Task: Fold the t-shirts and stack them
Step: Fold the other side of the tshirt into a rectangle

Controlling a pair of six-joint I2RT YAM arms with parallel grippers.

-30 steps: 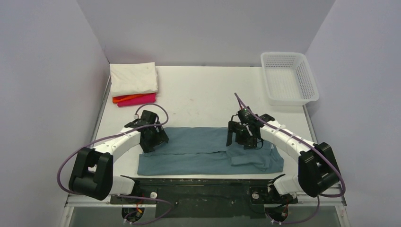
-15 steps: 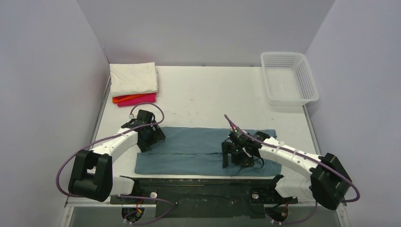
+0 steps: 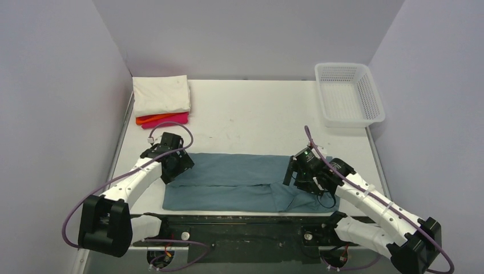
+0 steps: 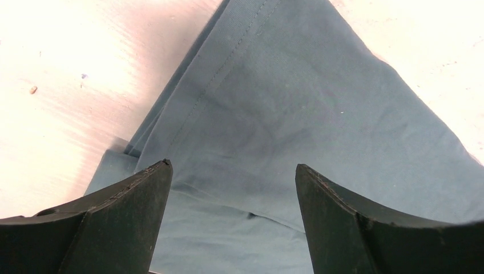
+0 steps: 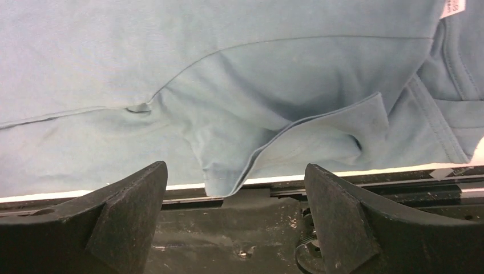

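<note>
T-shirts in a folded stack (image 3: 162, 103) at 10 o'clock on the white table (image 3: 257, 108), close by the lavender left wall (image 3: 63, 85): cream-white shirt (image 3: 161, 95) on top, orange shirt (image 3: 147, 120) and pink-magenta shirt (image 3: 173, 118) peeking out beneath on the near side. Just toward 6 o'clock from there, left gripper (image 3: 173, 166) poised over the left end of the teal-blue t-shirt (image 3: 234, 181), fingers (image 4: 108, 222) spread wide and clasping nothing; contact with the cloth not clear. In the left wrist view, stitched hem (image 4: 220, 68) running off toward 12 o'clock, pale tabletop bare on either side of the cloth. Teal-blue t-shirt laid as a long band along the table's near edge, at 6 o'clock, with a lengthwise fold line through the middle, left half smooth, right end rumpled. Right gripper (image 3: 301, 176) at 5 o'clock above that rumpled end, likewise parted, nothing between the fingers (image 5: 342, 222). In the right wrist view, loose sleeve flap (image 5: 308, 137) turned over on itself, tip reaching just past the table's near lip; ribbed collar (image 5: 451, 85) and white label (image 5: 454, 7) at 2 o'clock. Black rail (image 3: 240, 224) under the near edge. Faint scuffs on the tabletop's centre. White mesh basket (image 3: 348, 94) at 2 o'clock, in the far right corner. Back wall (image 3: 245, 34) and right wall (image 3: 434, 85) the same plain lavender.
</note>
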